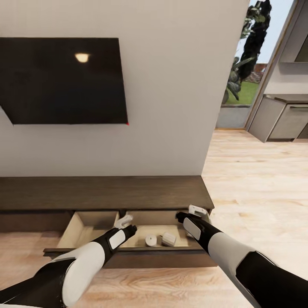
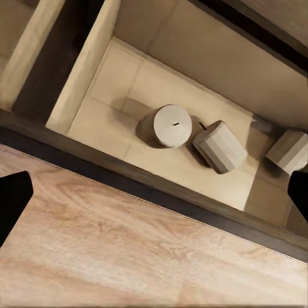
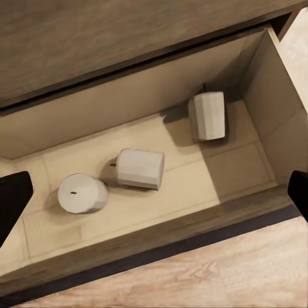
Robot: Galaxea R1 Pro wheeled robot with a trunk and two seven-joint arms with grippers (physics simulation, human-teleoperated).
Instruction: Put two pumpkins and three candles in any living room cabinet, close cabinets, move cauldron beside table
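Head view: three candles (image 1: 161, 239) lie in the cabinet's (image 1: 102, 192) open right drawer (image 1: 162, 256), between the left pincer (image 1: 124, 223) and right pincer (image 1: 188, 214). Both pincers hang released over it, grasping nothing.

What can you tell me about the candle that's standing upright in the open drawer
The short pale beige cylinder candle stands upright on the pale wood floor of the open right-hand drawer, a small dark wick mark on its flat top. It looks waxy, smooth and matte. It sits nearest the drawer's dark front rail, beside a second candle lying on its side; I cannot tell if the two touch. Nothing grips it.
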